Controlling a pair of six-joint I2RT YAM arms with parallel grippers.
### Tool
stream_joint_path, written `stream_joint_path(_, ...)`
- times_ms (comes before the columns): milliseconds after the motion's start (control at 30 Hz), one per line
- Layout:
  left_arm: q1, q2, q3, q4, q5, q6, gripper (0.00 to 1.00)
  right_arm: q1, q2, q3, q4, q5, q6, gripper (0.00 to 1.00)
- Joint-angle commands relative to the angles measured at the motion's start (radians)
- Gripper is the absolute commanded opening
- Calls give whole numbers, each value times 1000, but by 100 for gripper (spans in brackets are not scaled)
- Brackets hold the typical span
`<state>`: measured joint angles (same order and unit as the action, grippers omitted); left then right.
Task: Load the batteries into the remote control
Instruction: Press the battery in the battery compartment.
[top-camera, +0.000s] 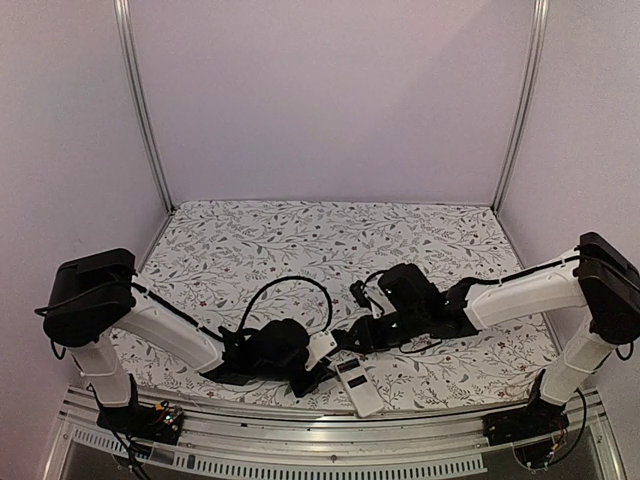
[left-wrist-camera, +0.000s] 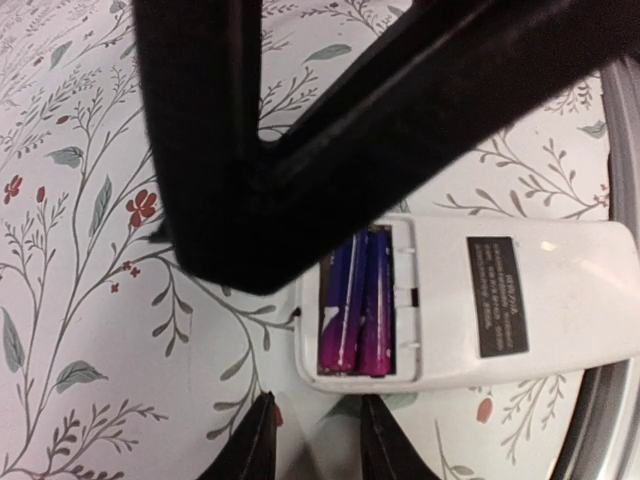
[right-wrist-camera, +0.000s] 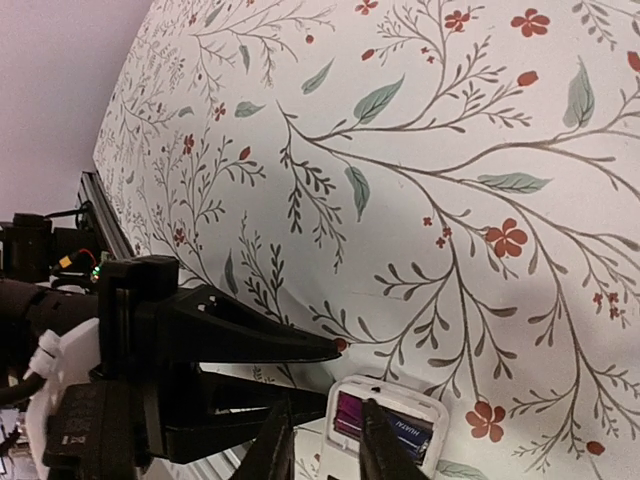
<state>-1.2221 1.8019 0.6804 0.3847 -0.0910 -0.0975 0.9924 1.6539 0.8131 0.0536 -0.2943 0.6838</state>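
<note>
The remote control (top-camera: 358, 385) lies back-up on the floral cloth by the near edge. Its battery slot is uncovered. Two batteries (left-wrist-camera: 355, 310), blue fading to magenta, lie side by side in the slot. My left gripper (left-wrist-camera: 320, 440) hovers just off the remote's (left-wrist-camera: 560, 300) long side at the slot end, open, with only cloth between its fingertips. My right gripper (right-wrist-camera: 322, 440) is over the same end of the remote (right-wrist-camera: 400, 392), jaws a little apart and holding nothing. Its black fingers (left-wrist-camera: 230, 150) cross the top of the left wrist view in a V. Both grippers meet at the slot end of the remote: left gripper (top-camera: 315, 370), right gripper (top-camera: 347, 345).
An aluminium rail (top-camera: 300, 440) runs along the near table edge, right beside the remote; the same rail (left-wrist-camera: 612, 420) shows in the left wrist view. A black cable (top-camera: 290, 285) loops above the left arm. Pale walls and metal posts enclose the floral cloth (top-camera: 300, 240).
</note>
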Motion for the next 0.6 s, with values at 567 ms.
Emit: stream_joint_path(567,-4,40,-10,-33,7,11,29,-28,30,-9,-178,-7,46,29)
